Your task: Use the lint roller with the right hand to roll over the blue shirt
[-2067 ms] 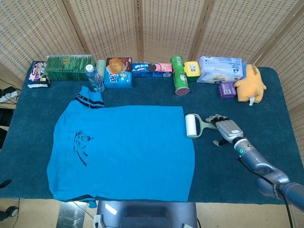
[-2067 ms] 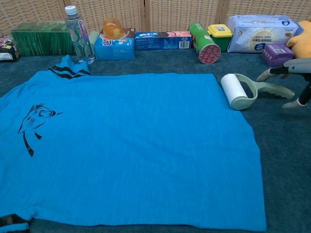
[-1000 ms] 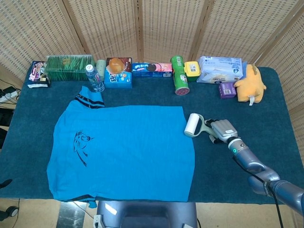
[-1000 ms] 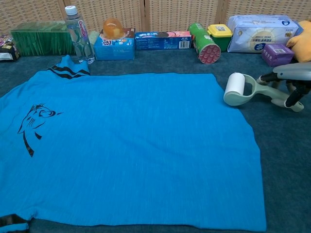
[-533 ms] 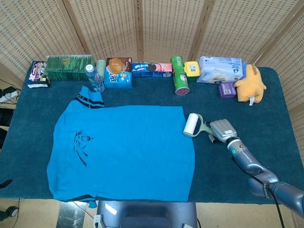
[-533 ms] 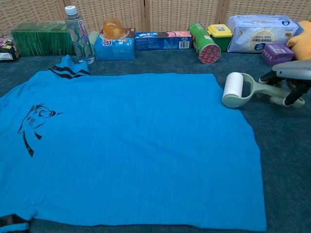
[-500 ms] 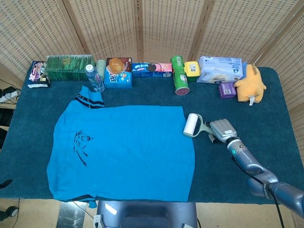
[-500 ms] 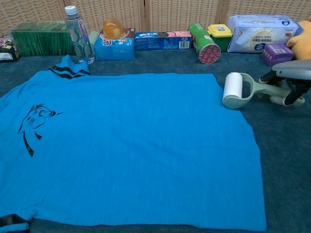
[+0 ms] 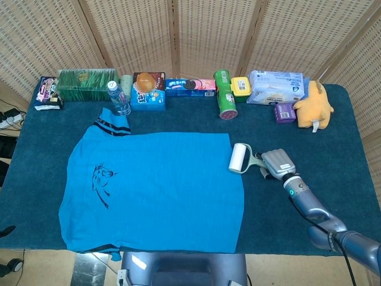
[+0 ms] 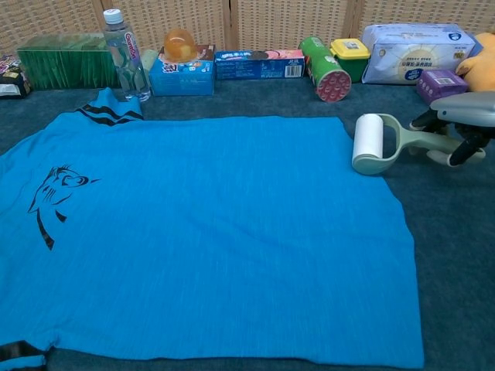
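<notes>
head view — lint roller (image 9: 239,158) drum toward blue shirt (image 9: 155,190) | handle toward right hand (image 9: 277,164)

A staged robot test room: a desk (image 9: 47,131) under dark blue cloth, groceries lined along its far edge, woven folding screens (image 9: 178,36) standing behind it.

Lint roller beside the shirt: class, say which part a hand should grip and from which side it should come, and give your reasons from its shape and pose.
Grip the lint roller by its pale green handle, coming from the right. The white sticky drum points left at the blue shirt hem and must stay free to turn. The handle trails right, where the right hand is closed on its end.
</notes>
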Tool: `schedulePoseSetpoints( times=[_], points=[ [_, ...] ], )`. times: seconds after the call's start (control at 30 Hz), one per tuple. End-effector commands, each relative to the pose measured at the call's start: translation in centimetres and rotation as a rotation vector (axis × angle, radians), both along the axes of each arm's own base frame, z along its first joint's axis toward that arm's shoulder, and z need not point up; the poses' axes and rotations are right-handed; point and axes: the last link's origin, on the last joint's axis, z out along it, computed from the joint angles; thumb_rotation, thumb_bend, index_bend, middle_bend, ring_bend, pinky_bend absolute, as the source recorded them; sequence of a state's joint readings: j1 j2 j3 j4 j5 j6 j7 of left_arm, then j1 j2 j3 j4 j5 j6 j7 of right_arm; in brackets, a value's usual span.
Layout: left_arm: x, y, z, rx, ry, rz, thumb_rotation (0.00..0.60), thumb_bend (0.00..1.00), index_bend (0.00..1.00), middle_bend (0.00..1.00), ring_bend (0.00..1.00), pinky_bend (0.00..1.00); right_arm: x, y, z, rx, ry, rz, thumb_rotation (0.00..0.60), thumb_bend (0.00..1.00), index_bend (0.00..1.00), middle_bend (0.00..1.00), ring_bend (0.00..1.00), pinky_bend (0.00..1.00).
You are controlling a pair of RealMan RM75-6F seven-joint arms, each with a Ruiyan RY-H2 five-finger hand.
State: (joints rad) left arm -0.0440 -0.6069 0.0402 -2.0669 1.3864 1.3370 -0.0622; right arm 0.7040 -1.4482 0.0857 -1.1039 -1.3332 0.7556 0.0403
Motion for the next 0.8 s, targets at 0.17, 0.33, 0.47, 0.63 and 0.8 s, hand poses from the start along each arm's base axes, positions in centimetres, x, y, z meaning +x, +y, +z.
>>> schedulePoseSetpoints(
  times=[0.17,0.33,0.47,0.63,0.8],
  points=[
    [0.0,-0.1,0.0,-0.002,-0.002,-0.004,0.6,0.12,0.0,0.0,0.0,0.04,0.3,0.2,0.3,-0.007,-0.008,0.017,0.6,1.0,0.57,0.65,0.61,0.82],
    [0.1,-0.2,0.1,0.0,-0.006,-0.008,0.6,0.12,0.0,0.0,0.0,0.04,0.9,0.3,1.0,0.011,-0.009,0.013,0.6,1.0,0.6,0.67,0.64,0.83],
    [0.1,-0.2,0.3,0.0,-0.011,-0.014,0.6,0.12,0.0,0.0,0.0,0.04,2.2,0.5,2.1,-0.003,-0.011,0.047,0.6,1.0,0.6,0.67,0.65,0.84],
    [0.1,-0.4,0.4,0.0,-0.017,-0.021,0.6,0.12,0.0,0.0,0.0,0.04,3.8,0.8,2.9,-0.024,-0.006,0.102,0.6,1.0,0.6,0.67,0.65,0.88],
    [0.0,-0.6,0.7,0.005,-0.027,-0.029,0.6,0.12,0.0,0.0,0.0,0.04,5.3,0.9,3.1,-0.084,-0.001,0.17,0.6,1.0,0.6,0.67,0.64,0.95]
  ],
)
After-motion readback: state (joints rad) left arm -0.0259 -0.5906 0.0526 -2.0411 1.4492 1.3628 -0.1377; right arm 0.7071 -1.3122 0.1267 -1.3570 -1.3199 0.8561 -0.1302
